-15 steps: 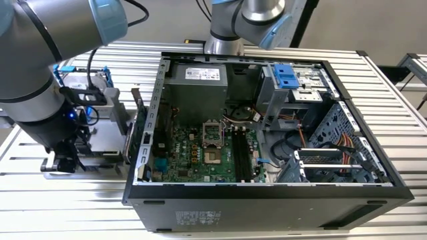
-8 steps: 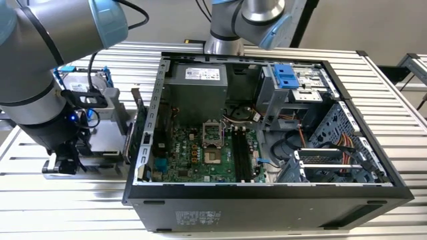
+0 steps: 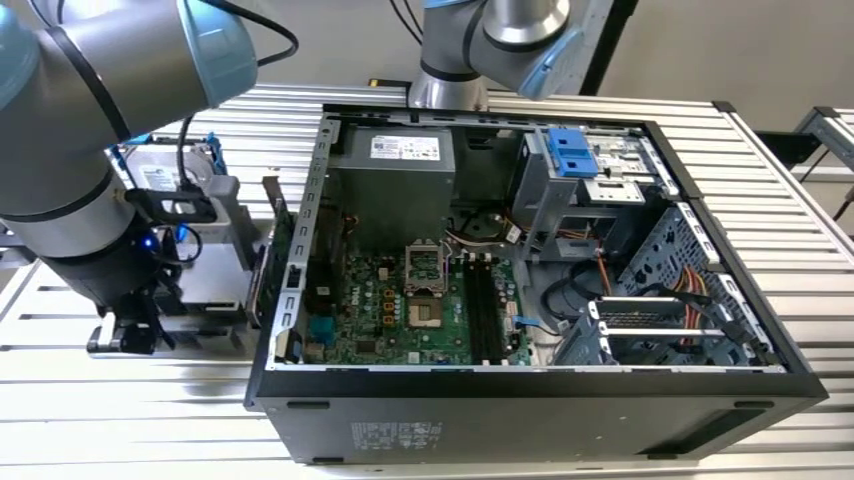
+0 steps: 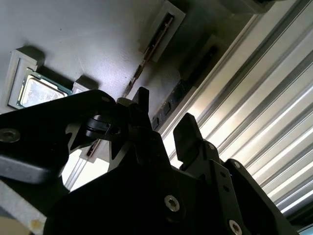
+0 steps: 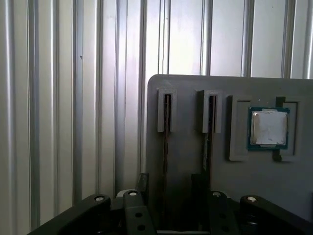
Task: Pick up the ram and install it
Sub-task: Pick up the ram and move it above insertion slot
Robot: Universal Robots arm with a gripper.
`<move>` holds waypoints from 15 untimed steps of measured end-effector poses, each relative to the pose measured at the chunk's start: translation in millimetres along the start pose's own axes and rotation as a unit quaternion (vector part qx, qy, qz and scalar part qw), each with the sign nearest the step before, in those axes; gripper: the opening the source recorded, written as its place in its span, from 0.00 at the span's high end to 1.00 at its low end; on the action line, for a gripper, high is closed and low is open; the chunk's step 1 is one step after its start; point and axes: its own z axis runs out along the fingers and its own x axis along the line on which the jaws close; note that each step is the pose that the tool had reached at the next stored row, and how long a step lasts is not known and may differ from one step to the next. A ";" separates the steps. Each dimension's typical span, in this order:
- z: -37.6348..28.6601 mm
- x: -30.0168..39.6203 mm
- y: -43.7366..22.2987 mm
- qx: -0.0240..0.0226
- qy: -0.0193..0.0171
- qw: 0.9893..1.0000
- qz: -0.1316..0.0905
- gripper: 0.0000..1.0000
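the gripper [image 4: 164,116] hung low over the grey tray [image 5: 190,88], its fingers [image 4: 188,134] spread apart and gripping nothing. the ram [image 5: 167,128] stood on edge in its slot, dead ahead of the gripper. its long axis ran straight away from the gripper, and its near end sat in the gap between the two fingers. whether either finger touched it could not be told. counted in the tray: two sticks, the ram and a second stick [image 5: 209,128] just outside one finger, and one square chip [image 5: 268,127] farther off on that same side. two arms were there to do the work.
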 end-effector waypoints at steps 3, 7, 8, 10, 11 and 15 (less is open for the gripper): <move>2.3 1.0 0.0 0.000 0.000 1.000 0.000 0.00; 5.2 1.5 0.1 0.000 0.000 1.000 0.000 0.00; 5.6 1.6 0.2 0.000 0.000 1.000 0.000 0.00; 5.8 1.6 0.2 0.000 0.000 1.000 0.000 0.00; 5.9 1.5 0.2 0.000 0.000 1.000 0.000 0.00; 6.0 1.5 0.2 0.000 0.000 1.000 0.000 0.00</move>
